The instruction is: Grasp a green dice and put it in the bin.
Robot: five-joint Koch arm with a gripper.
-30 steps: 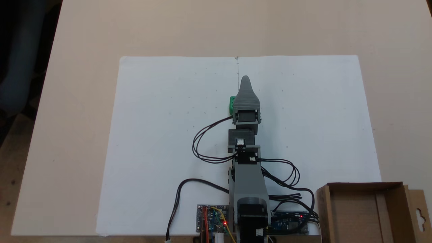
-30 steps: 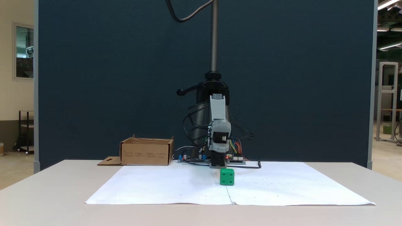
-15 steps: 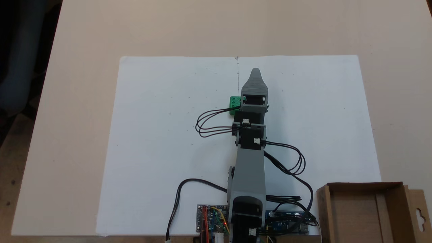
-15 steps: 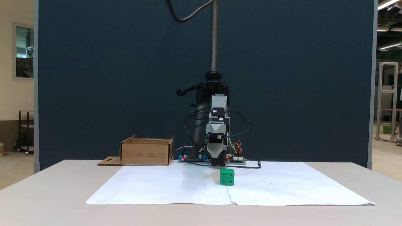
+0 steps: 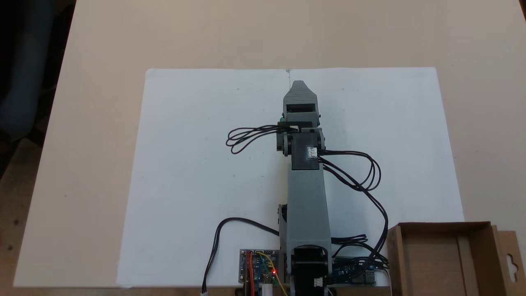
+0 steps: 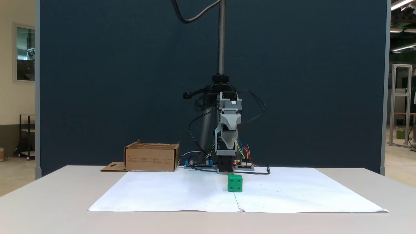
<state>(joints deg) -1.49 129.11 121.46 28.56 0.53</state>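
The green dice (image 6: 235, 183) rests on the white paper sheet (image 6: 169, 191), on the sheet's centre fold. From above, only a green sliver of the dice (image 5: 282, 120) peeks out at the left edge of the arm's wrist. My gripper (image 6: 225, 143) hangs well above the dice, clear of it, pointing forward and down. In the top-down fixed view the gripper (image 5: 299, 84) reaches past the dice toward the sheet's far edge. Its jaws lie one behind the other, so their state is hidden. The bin (image 5: 444, 257) is a brown cardboard box beside the arm's base.
Circuit boards (image 5: 259, 271) and black cables (image 5: 246, 137) surround the arm's base at the near edge of the sheet. The bin (image 6: 151, 157) has a flap with a hang-hole (image 5: 509, 261). A dark panel and a stand pole (image 6: 221, 39) rise behind the arm.
The arm has lifted and stretched farther out, so the wrist now covers nearly all of the dice from above. The gripper sits higher than before. The dice has not moved.
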